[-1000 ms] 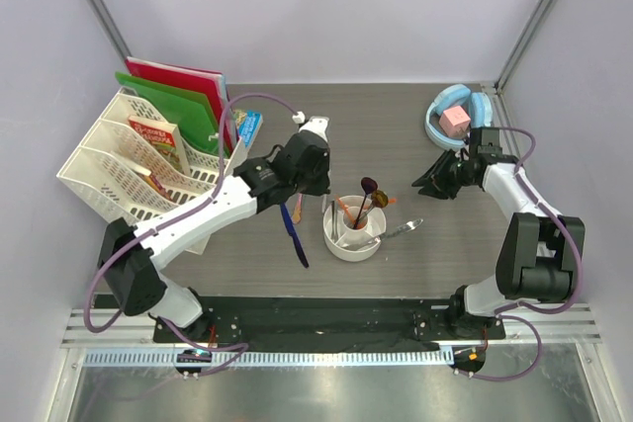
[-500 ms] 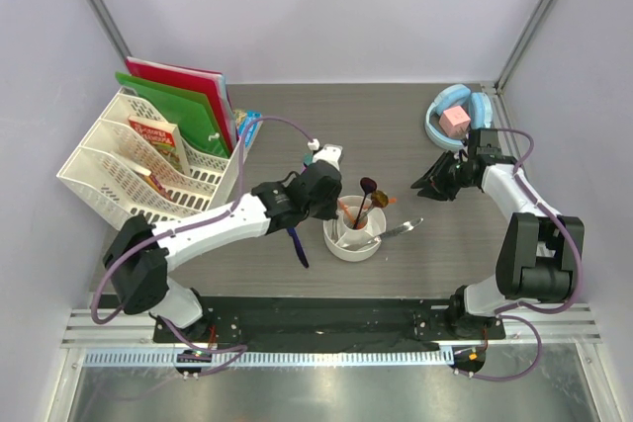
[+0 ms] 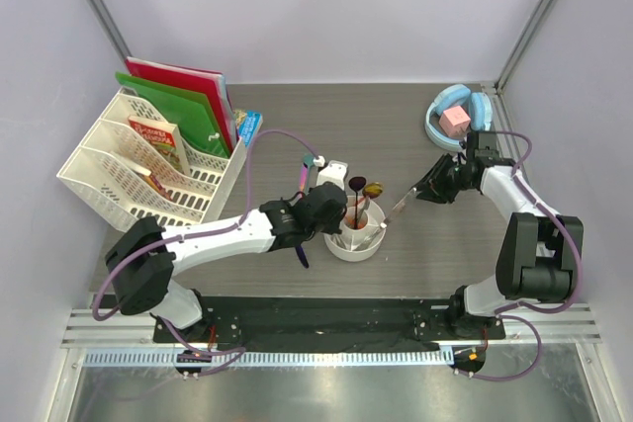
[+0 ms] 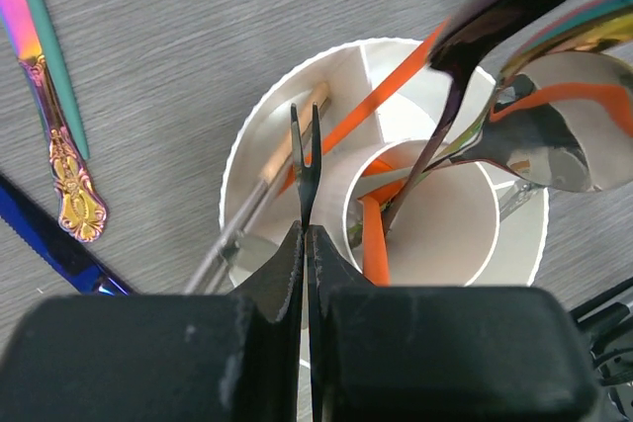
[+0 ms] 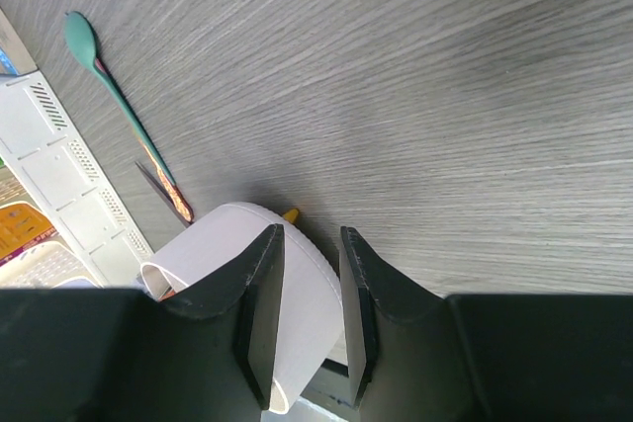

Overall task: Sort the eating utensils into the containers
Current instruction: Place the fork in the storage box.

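Note:
The white cup (image 3: 341, 249) with inner walls stands mid-table and holds orange chopsticks (image 4: 371, 106), a dark purple spoon (image 3: 356, 185), a gold-tinted spoon (image 3: 374, 188) and a silver spoon (image 4: 554, 150). A silver piece (image 3: 401, 207) leans out of its right side. My left gripper (image 3: 334, 216) (image 4: 307, 229) hangs over the cup (image 4: 237, 165), shut on a thin dark fork (image 4: 304, 150) that points down into an outer compartment. On the table lie a blue knife (image 3: 300, 252) (image 4: 45, 239), a teal piece (image 4: 45, 37) (image 5: 84, 42) and an iridescent gold-handled piece (image 4: 61, 160). My right gripper (image 3: 420, 190) (image 5: 310, 236) is open, right of the cup (image 5: 213, 234), holding nothing.
A white lattice file rack (image 3: 129, 165) with books stands at the left, with red and green folders (image 3: 188, 96) behind it. A light blue bowl with a pink cube (image 3: 455, 118) sits at the back right. A small blue packet (image 3: 249, 126) lies beside the rack.
My left arm has swung right and toward the near edge, bringing the fork over the cup. The leaning silver piece has turned toward the right gripper. The right arm has hardly moved.

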